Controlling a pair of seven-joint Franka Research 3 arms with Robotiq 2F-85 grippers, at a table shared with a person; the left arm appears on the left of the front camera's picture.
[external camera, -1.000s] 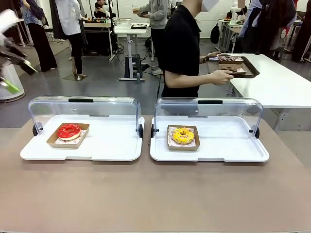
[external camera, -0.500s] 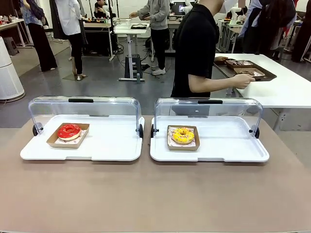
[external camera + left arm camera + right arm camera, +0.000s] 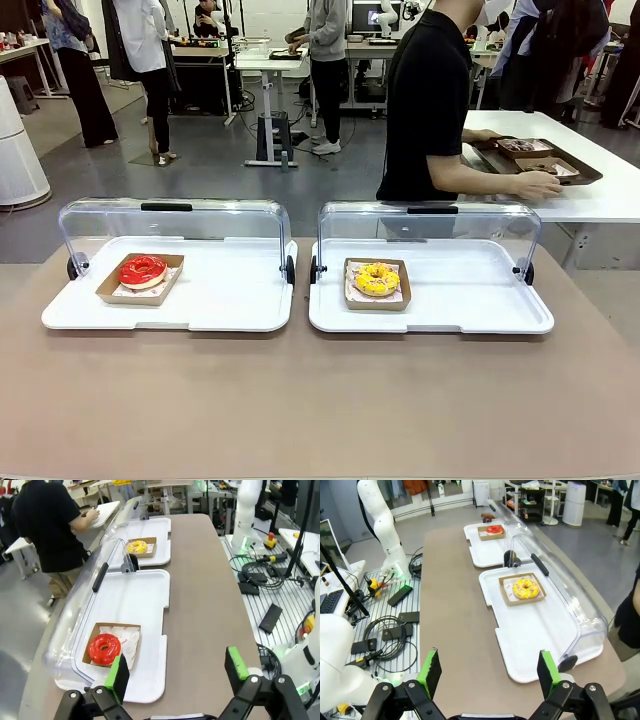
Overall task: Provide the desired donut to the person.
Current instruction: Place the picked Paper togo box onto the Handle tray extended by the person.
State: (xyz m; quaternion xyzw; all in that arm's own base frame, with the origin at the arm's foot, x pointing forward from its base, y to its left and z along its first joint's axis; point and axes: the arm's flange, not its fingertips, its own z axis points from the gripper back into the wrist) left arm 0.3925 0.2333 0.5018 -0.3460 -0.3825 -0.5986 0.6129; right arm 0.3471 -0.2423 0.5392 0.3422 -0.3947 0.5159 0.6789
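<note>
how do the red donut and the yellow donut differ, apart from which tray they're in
The red donut has plain glossy red icing; the yellow donut has yellow icing with pinkish flecks. The red one's cardboard tray sits skewed, the yellow one's square to its white tray. Both lie flat on paper in brown cardboard trays, under opened clear covers.

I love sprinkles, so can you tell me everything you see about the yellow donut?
The yellow donut is a ring with glossy yellow icing and small pink flecks, whole and lying flat. It sits on white paper in a shallow brown cardboard tray, toward the left of the right-hand white serving tray. The tray's clear domed lid is rolled back behind it, so the donut is uncovered. Nothing else touches it; no gripper or hand is near.
</note>
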